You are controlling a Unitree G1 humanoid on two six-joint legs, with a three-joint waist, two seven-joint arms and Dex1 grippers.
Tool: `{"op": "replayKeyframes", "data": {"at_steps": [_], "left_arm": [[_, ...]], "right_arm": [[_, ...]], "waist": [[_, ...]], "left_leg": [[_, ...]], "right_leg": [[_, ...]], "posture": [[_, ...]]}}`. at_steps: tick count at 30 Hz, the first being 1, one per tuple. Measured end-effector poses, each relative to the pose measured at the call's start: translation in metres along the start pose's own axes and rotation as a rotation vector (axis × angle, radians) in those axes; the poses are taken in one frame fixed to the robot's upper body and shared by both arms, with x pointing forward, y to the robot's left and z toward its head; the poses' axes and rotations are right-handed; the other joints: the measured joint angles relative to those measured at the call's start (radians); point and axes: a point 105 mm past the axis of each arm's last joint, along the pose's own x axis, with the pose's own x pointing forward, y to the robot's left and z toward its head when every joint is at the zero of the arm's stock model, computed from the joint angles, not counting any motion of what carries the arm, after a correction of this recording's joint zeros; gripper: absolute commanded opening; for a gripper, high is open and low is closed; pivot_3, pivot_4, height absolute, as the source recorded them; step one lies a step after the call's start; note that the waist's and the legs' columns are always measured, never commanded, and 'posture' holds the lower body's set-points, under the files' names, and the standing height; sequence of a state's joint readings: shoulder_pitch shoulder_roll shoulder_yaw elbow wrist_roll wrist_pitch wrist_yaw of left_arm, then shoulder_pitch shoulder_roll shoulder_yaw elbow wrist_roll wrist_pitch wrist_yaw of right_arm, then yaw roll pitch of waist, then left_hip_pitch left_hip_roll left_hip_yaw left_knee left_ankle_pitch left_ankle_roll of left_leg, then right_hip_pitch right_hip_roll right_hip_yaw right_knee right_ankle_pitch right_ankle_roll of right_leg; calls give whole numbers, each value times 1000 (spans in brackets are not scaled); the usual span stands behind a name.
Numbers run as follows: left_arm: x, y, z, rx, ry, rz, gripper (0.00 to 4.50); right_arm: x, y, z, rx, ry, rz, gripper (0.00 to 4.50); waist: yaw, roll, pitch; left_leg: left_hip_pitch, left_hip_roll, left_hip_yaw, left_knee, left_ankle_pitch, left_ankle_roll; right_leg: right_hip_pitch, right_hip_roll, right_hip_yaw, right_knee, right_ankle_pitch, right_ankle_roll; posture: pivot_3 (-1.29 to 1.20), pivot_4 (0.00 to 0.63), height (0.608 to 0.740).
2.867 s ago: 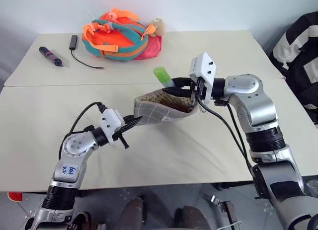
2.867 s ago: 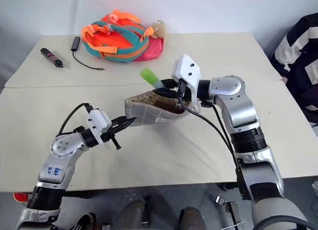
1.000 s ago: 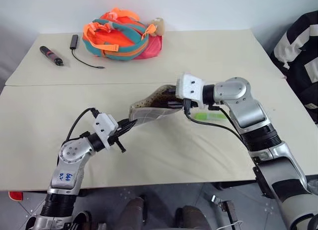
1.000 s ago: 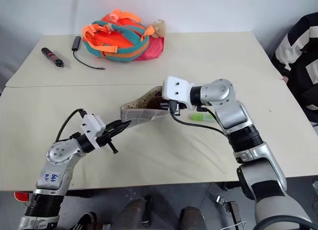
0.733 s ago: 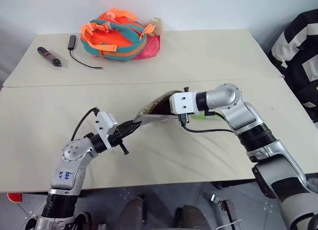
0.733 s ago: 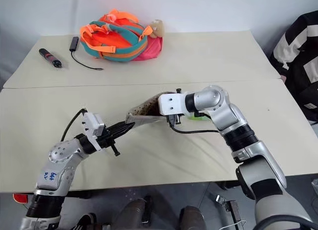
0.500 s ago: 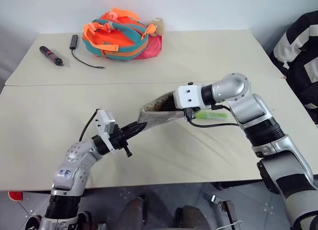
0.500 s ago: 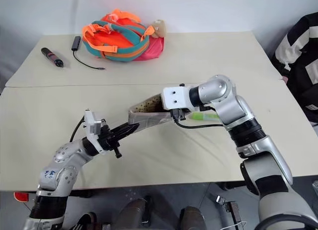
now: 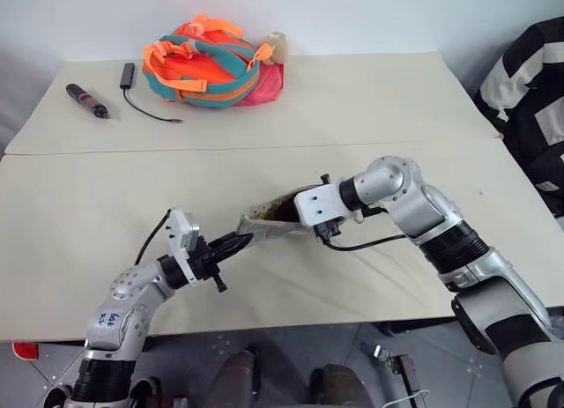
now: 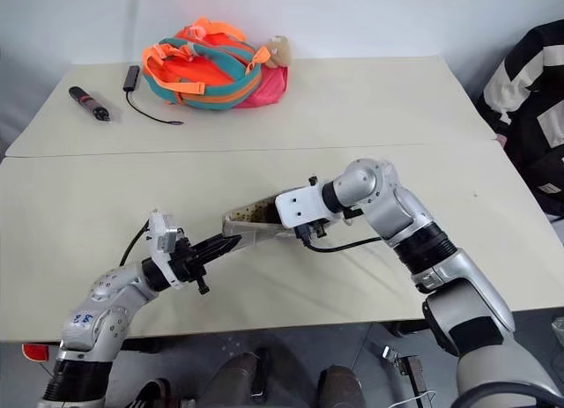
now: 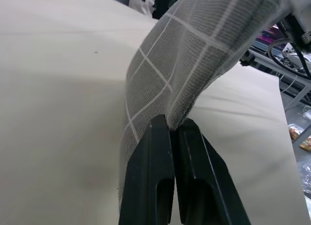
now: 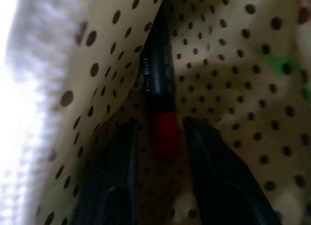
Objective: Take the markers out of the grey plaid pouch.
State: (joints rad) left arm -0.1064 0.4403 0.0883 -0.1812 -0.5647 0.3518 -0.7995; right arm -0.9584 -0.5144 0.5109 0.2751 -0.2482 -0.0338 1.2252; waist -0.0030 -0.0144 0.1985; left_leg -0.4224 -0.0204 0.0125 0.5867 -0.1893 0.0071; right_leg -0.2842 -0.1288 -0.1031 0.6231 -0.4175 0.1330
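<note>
Open grey plaid fabric pouch with white grid lines (image 9: 269, 229) is held up near middle of cream surface (image 9: 79, 205), mouth toward right arm. Left pincer (image 11: 173, 129) pressed together, pinching pouch's end fabric. Right pincer (image 12: 160, 130) reaches inside tan dotted lining, fingers (image 12: 206, 152) spread either side of black marker with red section (image 12: 159, 106); contact unclear. Orange, teal and pink backpack (image 9: 211, 60) at far edge, well apart.
</note>
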Motion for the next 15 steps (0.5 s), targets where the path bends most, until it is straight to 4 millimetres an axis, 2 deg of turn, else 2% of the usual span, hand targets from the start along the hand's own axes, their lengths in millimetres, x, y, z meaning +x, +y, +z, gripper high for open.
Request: {"op": "replayKeyframes", "data": {"at_steps": [5,15], "left_arm": [[0,1,-1,11,9,9,0],[2,0,-4,6,10,9,0]], "right_arm": [[13,-8,-6,-30,9,-70,1499],[22,-9,-9,-52,22,-90,1499]], "waist": [[0,0,0],[-1,0,0]], "left_leg": [[0,0,0,0,0,0],[0,0,0,0,0,0]], "right_leg": [[0,0,0,1,0,0],[0,0,0,1,0,0]], "posture": [[0,150,740],[0,150,740]]}}
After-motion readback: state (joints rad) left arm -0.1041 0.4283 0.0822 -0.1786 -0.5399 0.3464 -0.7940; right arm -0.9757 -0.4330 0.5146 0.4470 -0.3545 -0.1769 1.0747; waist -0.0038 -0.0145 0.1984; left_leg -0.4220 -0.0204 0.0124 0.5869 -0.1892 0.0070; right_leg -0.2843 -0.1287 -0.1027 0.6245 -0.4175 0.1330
